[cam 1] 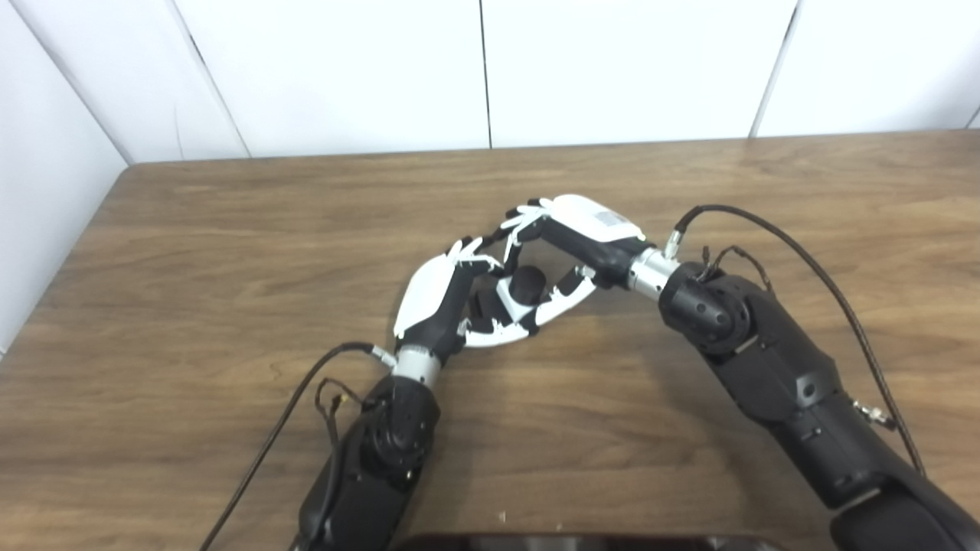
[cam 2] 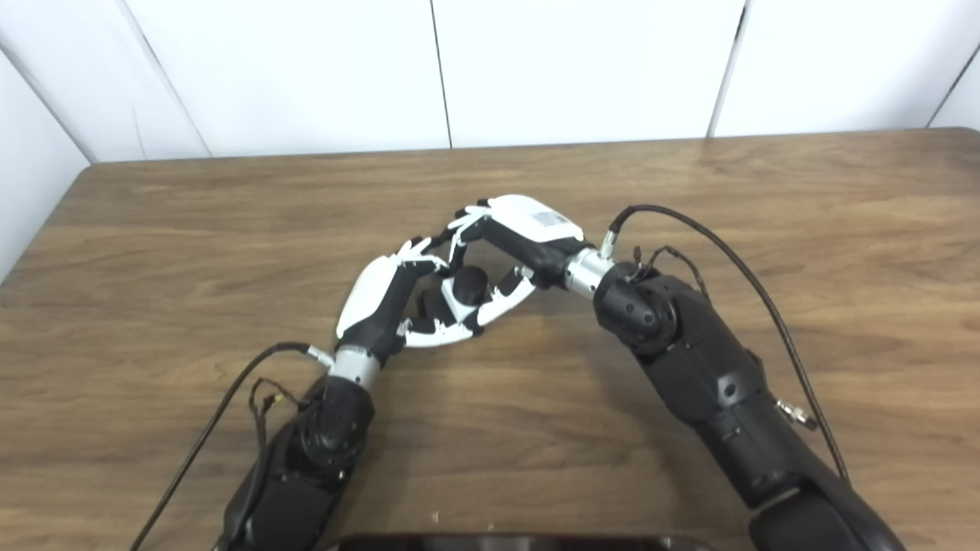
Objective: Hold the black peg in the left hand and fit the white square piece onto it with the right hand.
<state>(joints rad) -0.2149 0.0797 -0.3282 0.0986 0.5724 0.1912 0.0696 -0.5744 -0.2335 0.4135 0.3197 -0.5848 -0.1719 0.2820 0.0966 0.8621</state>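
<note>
Both hands meet over the middle of the wooden table (cam 1: 230, 252). My left hand (cam 1: 440, 295) is curled around the black peg (cam 1: 527, 283), a short dark cylinder standing upright between the two hands. A white square piece (cam 1: 511, 301) sits around the peg just below its top; its edges blend with the white fingers, so its outline is unclear. My right hand (cam 1: 586, 229) reaches in from the right, fingers arched over the peg and thumb under it, closed on the white piece. The fingertips (cam 2: 429, 252) of both hands touch above the peg.
Black cables loop from both wrists over the table, one of them the right arm's cable (cam 1: 796, 260). A dark object's edge (cam 1: 582, 542) shows at the bottom of the picture. White wall panels (cam 1: 490, 69) stand behind the table's far edge.
</note>
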